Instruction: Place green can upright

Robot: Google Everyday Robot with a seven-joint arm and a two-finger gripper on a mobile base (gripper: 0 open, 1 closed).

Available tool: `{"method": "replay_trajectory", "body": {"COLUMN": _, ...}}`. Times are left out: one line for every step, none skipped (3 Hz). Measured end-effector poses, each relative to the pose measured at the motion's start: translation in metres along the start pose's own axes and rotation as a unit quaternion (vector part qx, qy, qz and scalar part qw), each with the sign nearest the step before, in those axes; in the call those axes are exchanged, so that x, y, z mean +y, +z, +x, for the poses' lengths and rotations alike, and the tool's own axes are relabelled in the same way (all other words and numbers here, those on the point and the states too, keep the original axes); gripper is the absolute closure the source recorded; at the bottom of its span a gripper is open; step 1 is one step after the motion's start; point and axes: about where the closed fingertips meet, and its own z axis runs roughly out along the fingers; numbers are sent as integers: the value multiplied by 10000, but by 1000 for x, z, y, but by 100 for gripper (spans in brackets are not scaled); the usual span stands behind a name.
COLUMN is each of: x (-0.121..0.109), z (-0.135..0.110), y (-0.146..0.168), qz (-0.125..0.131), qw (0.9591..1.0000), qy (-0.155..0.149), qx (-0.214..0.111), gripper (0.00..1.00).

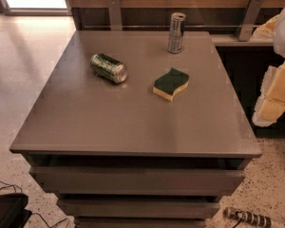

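Observation:
The green can (108,67) lies on its side on the grey table (133,122), left of the middle. Its body is dark green with pale markings, and its silver end faces the front right. My gripper (271,104) shows as white and yellowish parts at the right edge of the view. It is beyond the table's right side, well away from the can, and holds nothing that I can see.
A taller slim silver-blue can (176,33) stands upright at the table's back edge. A green and yellow sponge (171,84) lies right of the green can. A wooden wall with metal brackets runs behind. Cables and a striped object (247,217) lie on the floor.

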Motion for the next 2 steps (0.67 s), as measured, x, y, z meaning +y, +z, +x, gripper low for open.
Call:
{"method": "replay_trajectory", "body": {"x": -8, "z": -6, "y": -6, "qz": 30, "qw": 10000, "qy": 23, "qx": -8, "gripper": 0}}
{"method": "replay_trajectory", "body": {"x": -30, "z": -22, "y": -16, "qz": 37, "qw": 9996, "qy": 246, "qx": -111, "gripper": 0}}
